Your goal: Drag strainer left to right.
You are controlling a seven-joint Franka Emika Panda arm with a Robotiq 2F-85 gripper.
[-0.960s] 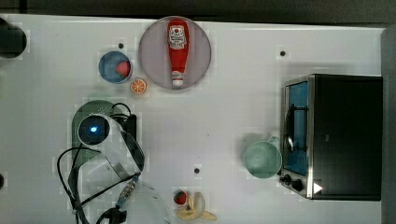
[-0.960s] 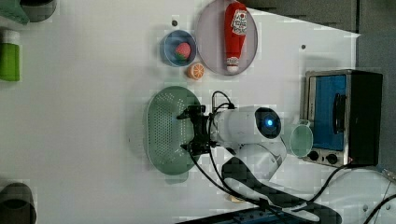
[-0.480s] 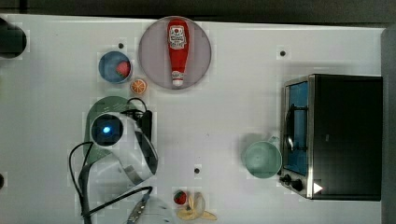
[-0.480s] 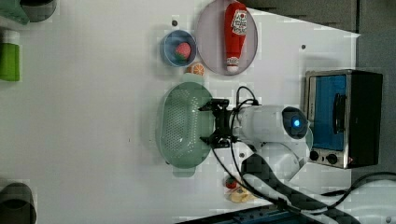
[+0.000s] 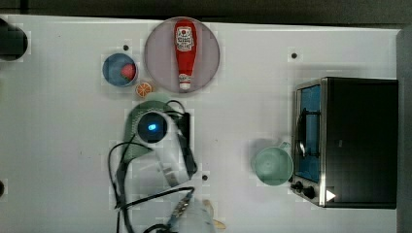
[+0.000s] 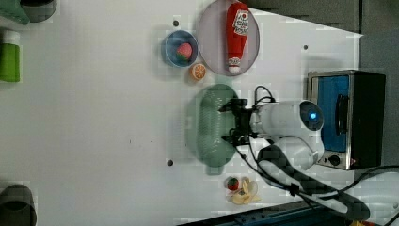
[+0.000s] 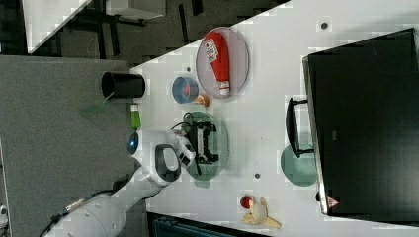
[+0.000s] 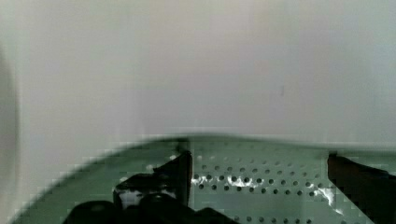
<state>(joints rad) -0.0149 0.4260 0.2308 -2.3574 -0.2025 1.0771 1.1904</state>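
The strainer (image 6: 211, 126) has shifted well toward the left view's right over the last second, and the arm with it. A second ago it lay farther from the middle of the surface (image 6: 94, 117); now it sits just below the orange slice (image 6: 198, 71) and the grey-lilac plate (image 6: 209, 37) carrying the ketchup bottle (image 6: 237, 33). In the top view the strainer (image 5: 143, 109) lies at about 6 o'clock from that plate, mostly under the arm.

The end effector (image 6: 237, 121) is spread wide, its fingers (image 8: 180, 170) reaching down inside the bowl over the perforated base. It seems to push on the strainer's inside rather than clasp it — so the drag looks underway, with a good part of the travel done.

On room: toward 3 o'clock in the top view the surface is bare until the mint cup (image 5: 273, 165), which stands just beside the toaster oven (image 5: 352, 141). That open stretch is probably enough for more sliding, but the cup and the oven mark the limit. The orange slice sits close to the strainer's 12 o'clock rim, and the blue bowl (image 5: 119, 69) with a strawberry lies at 11 o'clock — a drift that way could nudge them. At 5 o'clock, near the surface's edge, small food items (image 6: 242, 188) lie apart from the path.
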